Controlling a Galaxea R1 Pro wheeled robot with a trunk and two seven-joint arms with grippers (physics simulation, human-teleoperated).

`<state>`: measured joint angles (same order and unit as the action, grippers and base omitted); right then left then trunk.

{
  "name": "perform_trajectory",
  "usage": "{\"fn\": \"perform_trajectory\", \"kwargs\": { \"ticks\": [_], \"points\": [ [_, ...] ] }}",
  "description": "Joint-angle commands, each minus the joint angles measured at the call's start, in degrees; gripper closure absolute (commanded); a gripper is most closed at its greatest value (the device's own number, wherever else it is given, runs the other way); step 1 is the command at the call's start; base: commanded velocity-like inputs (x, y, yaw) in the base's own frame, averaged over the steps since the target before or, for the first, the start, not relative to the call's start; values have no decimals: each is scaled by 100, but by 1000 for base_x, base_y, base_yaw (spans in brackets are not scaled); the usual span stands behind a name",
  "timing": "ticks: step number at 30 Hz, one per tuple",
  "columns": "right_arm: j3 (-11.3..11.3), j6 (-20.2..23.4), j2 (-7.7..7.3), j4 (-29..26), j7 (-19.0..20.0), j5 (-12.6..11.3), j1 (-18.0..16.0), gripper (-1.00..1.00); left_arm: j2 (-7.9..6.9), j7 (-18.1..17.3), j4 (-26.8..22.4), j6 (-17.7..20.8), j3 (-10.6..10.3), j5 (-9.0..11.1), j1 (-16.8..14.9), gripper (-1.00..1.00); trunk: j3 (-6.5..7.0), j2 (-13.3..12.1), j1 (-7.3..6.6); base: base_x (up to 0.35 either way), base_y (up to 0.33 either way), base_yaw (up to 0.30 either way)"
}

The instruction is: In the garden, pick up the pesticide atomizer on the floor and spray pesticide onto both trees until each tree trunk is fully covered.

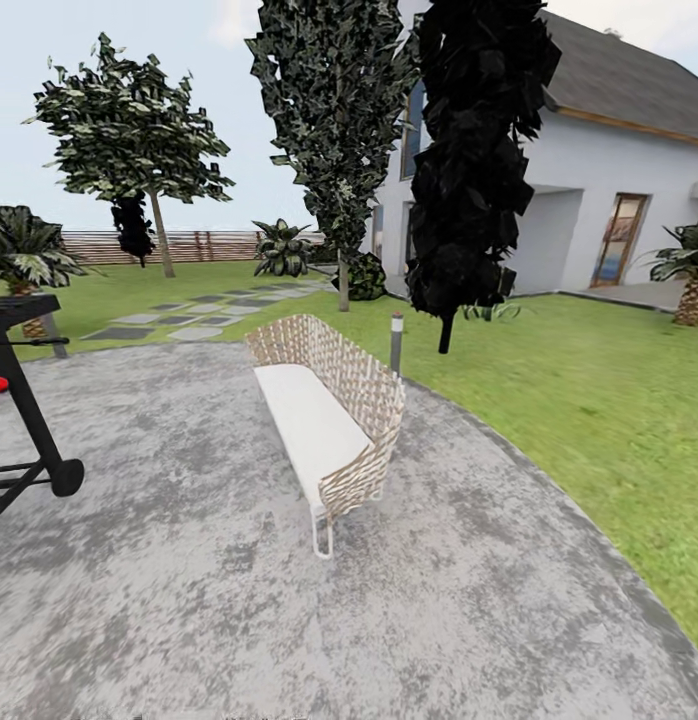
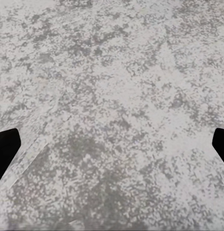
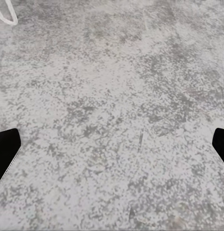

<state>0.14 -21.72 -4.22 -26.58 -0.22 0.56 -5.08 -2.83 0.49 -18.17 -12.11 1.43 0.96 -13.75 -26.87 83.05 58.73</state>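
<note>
The pesticide atomizer is out of view in all three views. Far off on the lawn (image 1: pixel 589 390) stands a tree (image 1: pixel 129 120) with a green leafy crown and a pale trunk (image 1: pixel 162 240); no thick mottled trunk shows close by. Two narrow dark cypress-like trees (image 1: pixel 334 130) (image 1: pixel 479 150) rise nearer. My left gripper (image 2: pixel 112 149) is open over grey speckled paving, its black fingertips (image 2: pixel 6 151) wide apart with nothing between them. My right gripper (image 3: pixel 112 149) is likewise open over the paving. Neither arm shows in the head view.
A wicker bench (image 1: pixel 329 420) with a white cushion stands ahead on the grey patio (image 1: pixel 189 560); its white leg (image 3: pixel 6 14) shows in the right wrist view. A black wheeled grill (image 1: pixel 29 440) is at left. Beyond are a bollard lamp (image 1: pixel 396 340), stepping stones (image 1: pixel 199 315), a slat fence (image 1: pixel 199 245) and a white house (image 1: pixel 609 170).
</note>
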Motion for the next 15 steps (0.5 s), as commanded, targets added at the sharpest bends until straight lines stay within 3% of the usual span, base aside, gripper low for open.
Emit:
{"fn": "perform_trajectory", "kwargs": {
  "ticks": [1, 6, 11, 15],
  "points": [
    [2, -16, -2, 3, -3, 6, -2, -100, 2, 4, -1, -19, 6, 10, -5, -100, -6, 3, 0, 0, 0, 281],
    [1, -16, -2, 4, -4, 6, -2, -100, 2, 4, -7, -19, 41, 14, -5, -100, -78, 164, 88, 0, 0, 281],
    [2, -16, 0, 4, -3, 8, -2, -100, 2, -49, -18, -41, 511, 6, -5, -100, -167, 364, 197, 0, 0, 281],
    [3, -16, -4, 4, 1, 7, -2, -100, 2, -63, -24, -45, 612, 2, -5, -100, -239, 525, 285, 0, 0, 281]
  ]
}}
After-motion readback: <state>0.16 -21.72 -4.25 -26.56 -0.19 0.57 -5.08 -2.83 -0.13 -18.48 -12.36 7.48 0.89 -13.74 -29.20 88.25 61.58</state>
